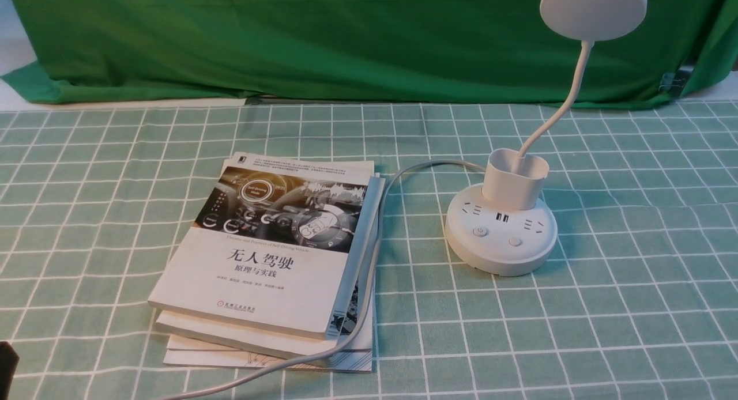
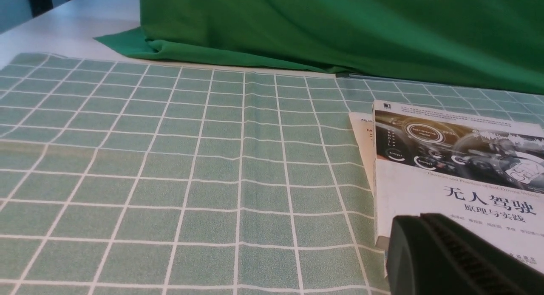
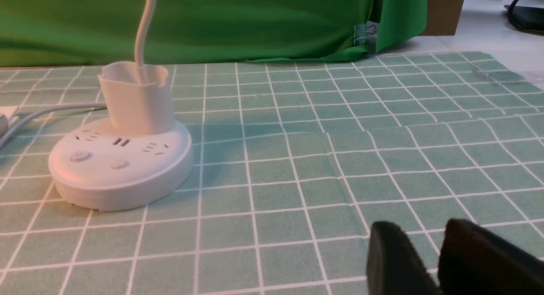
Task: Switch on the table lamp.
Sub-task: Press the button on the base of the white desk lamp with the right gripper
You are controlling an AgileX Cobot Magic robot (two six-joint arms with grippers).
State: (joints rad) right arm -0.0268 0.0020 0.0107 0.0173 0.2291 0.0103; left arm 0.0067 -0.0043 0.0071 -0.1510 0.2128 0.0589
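Note:
The white table lamp (image 1: 500,238) stands right of centre on the checked cloth, its disc head (image 1: 592,3) high on a thin gooseneck (image 1: 568,97) rising from a cup holder (image 1: 514,180). Two round buttons (image 1: 480,231) (image 1: 515,242) sit on the front of the base. In the right wrist view the lamp base (image 3: 119,171) lies well away from my right gripper (image 3: 418,228), which is slightly open with nothing between its fingers. My left gripper (image 2: 420,217) is shut and empty, low beside the book corner. Only a dark edge of the left arm (image 1: 6,362) shows in the front view.
A stack of three books (image 1: 271,256) lies left of the lamp, and the lamp's grey cord (image 1: 369,273) runs over its right edge toward the table's front. A green backdrop cloth (image 1: 346,42) hangs along the back of the table.

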